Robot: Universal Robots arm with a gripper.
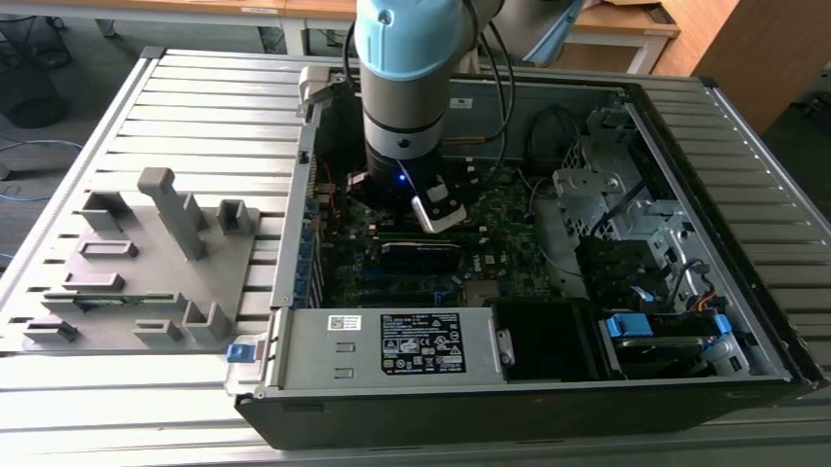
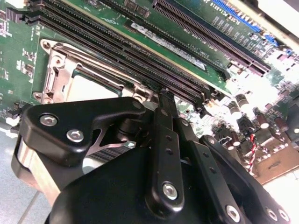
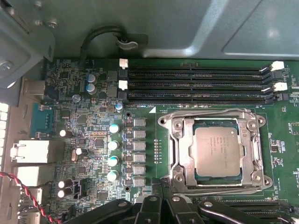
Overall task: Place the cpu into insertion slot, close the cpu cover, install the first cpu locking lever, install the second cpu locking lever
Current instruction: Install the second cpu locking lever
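— Within the insertion slot [image 3: 217, 151] the cpu [image 3: 218, 151] lay flat, cpu cover [image 3: 254, 149] down around it.
— Handling?
— Light, stiff, likely fragile; edges only. Gripper [image 2: 164, 93] fingers pressed together, holding nothing.

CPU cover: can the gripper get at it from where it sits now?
Probably yes. In the first wrist view the cover lies flat around the chip, nothing over it, and the gripper hangs right beside its edge. The memory slots lie on both sides, one bank right by the gripper fingers.
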